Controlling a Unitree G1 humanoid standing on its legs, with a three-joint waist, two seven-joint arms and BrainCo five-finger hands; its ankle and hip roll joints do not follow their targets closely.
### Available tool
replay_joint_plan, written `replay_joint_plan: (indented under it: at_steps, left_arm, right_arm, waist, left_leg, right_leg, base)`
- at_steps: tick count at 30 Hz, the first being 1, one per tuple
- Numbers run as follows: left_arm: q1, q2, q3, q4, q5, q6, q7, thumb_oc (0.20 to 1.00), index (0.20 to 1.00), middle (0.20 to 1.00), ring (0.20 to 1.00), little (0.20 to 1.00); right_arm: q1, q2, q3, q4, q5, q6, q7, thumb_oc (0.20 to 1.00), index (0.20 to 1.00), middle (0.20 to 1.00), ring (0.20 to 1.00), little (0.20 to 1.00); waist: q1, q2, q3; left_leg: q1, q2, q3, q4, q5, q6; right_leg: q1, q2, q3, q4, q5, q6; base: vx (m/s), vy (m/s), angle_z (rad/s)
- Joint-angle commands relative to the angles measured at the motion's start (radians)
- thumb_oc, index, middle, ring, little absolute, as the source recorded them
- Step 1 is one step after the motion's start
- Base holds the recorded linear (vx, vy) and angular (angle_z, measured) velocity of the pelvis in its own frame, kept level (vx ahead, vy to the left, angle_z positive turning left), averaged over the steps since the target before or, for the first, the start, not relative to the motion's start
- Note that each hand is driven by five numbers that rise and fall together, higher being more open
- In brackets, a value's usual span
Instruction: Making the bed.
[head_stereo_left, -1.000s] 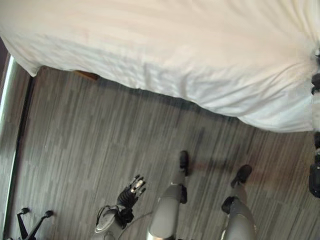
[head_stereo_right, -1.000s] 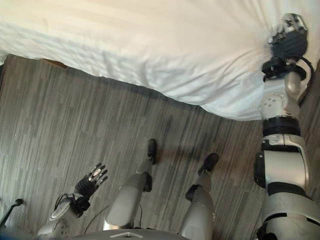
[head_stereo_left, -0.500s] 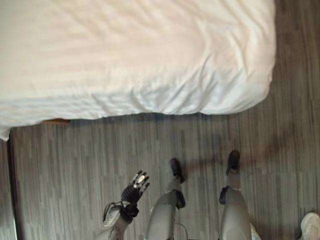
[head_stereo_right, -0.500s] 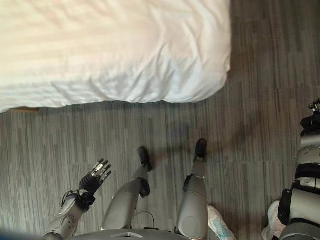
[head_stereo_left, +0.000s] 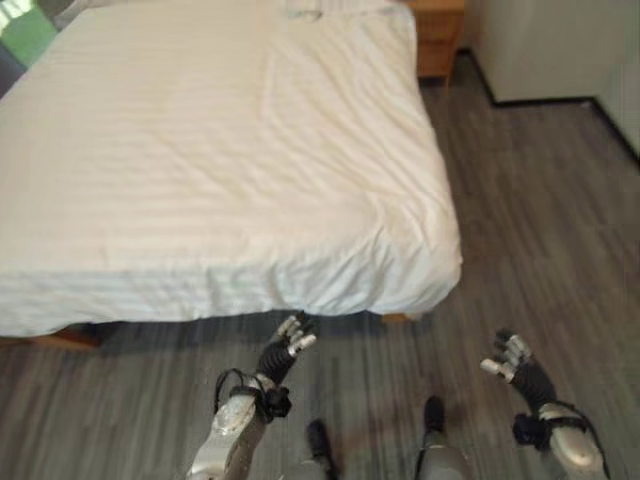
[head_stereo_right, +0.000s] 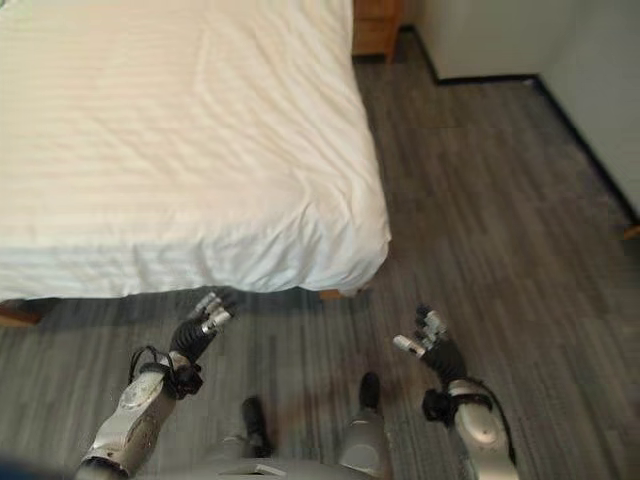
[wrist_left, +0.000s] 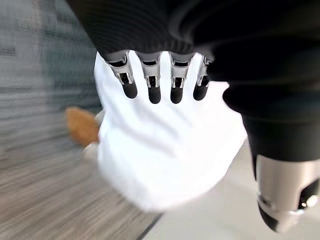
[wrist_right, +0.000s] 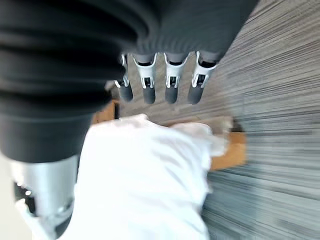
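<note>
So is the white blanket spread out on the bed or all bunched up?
Spread out. The white duvet lies flat across the bed, draping over its near edge, with only small wrinkles at the corner.

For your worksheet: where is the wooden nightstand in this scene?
The wooden nightstand stands at the far top of the left eye view, right of centre, tucked against the far right corner of the white bed and beside the pale wall.

White duvet (head_stereo_left: 220, 160) w/ faint woven stripes over bed. Floor (head_stereo_left: 540, 200) grey, streaked plank pattern. Nightstand (head_stereo_left: 438, 40) orange-brown wood. Wall (head_stereo_left: 545, 45) pale off-white w/ dark skirting. Left hand (head_stereo_left: 285, 348) & right hand (head_stereo_left: 515, 362): dark ribbed covers, silver fingers (wrist_left: 150, 80) w/ dark tips.
</note>
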Motion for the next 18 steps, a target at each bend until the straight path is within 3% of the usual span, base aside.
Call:
replay_joint_plan:
  at_steps: [1,2,3,7,16,17,18]
  left_arm:
    - [-0.009,0.006,0.029,-0.045,0.047,-0.046,0.015,1.0,1.0,1.0,1.0,1.0]
    - [-0.001,0.0,0.026,-0.055,0.045,-0.043,0.025,1.0,1.0,1.0,1.0,1.0]
    - [0.005,-0.003,0.027,-0.063,0.044,-0.047,0.026,1.0,1.0,1.0,1.0,1.0]
    - [0.057,0.001,0.041,-0.087,0.066,-0.048,0.028,1.0,1.0,1.0,1.0,1.0]
    - [0.106,0.01,0.023,-0.115,0.114,-0.051,0.024,1.0,1.0,1.0,1.0,1.0]
    - [0.083,-0.033,0.146,-0.02,0.332,0.016,0.247,1.0,1.0,1.0,1.0,1.0]
    - [0.088,-0.036,0.147,-0.021,0.328,0.013,0.241,1.0,1.0,1.0,1.0,1.0]
  right_arm:
    - [-0.088,-0.027,-0.024,-0.032,-0.018,-0.033,0.014,1.0,1.0,1.0,1.0,1.0]
    - [-0.075,-0.016,-0.003,-0.03,-0.004,-0.034,0.016,1.0,1.0,1.0,1.0,1.0]
    - [-0.075,-0.02,0.005,-0.034,-0.007,-0.032,0.016,1.0,1.0,1.0,1.0,1.0]
    - [-0.057,-0.039,0.025,-0.034,-0.059,-0.027,0.012,1.0,1.0,1.0,1.0,1.0]
    - [-0.017,-0.078,0.026,-0.044,-0.076,-0.026,0.017,1.0,1.0,1.0,1.0,1.0]
    - [-0.119,-0.083,0.14,0.113,-0.029,0.018,-0.053,1.0,1.0,1.0,1.0,1.0]
    - [-0.113,-0.089,0.14,0.113,-0.036,0.022,-0.046,1.0,1.0,1.0,1.0,1.0]
  waist:
    - [0.023,0.052,0.055]
    - [0.031,0.043,0.047]
    - [0.039,0.038,0.047]
    - [0.054,0.033,0.012]
    - [0.052,0.035,-0.032]
    - [0.104,0.027,-0.033]
    - [0.104,0.028,-0.037]
  left_leg:
    - [0.01,0.043,-0.029,0.006,-0.008,0.004]
    - [0.03,0.039,-0.019,0.006,-0.016,0.007]
    - [0.042,0.035,-0.013,0.006,-0.02,0.006]
    - [0.067,0.042,-0.005,0.006,-0.03,-0.002]
    - [0.101,0.045,-0.014,0.006,-0.027,-0.007]
    - [0.1,0.055,-0.015,0.016,-0.029,0.021]
    - [0.102,0.057,-0.017,0.017,-0.025,0.02]
  right_leg:
    - [0.081,-0.028,-0.049,0.124,-0.053,0.058]
    - [0.1,-0.004,-0.05,0.126,-0.066,0.053]
    - [0.106,-0.01,-0.078,0.105,-0.037,0.059]
    - [0.167,-0.001,-0.096,0.028,-0.027,0.059]
    - [0.24,0.01,-0.121,-0.006,-0.072,0.049]
    - [0.255,0.147,-0.061,0.0,-0.188,-0.031]
    - [0.264,0.151,-0.062,-0.006,-0.195,-0.033]
  base:
    - [-0.01,0.043,-0.42]
    - [-0.02,0.047,-0.72]
    - [-0.03,0.038,-0.65]
    - [0.04,-0.024,-0.35]
    - [0.0,-0.015,0.05]
    - [-0.07,-0.04,0.02]
    - [-0.12,-0.065,-0.12]
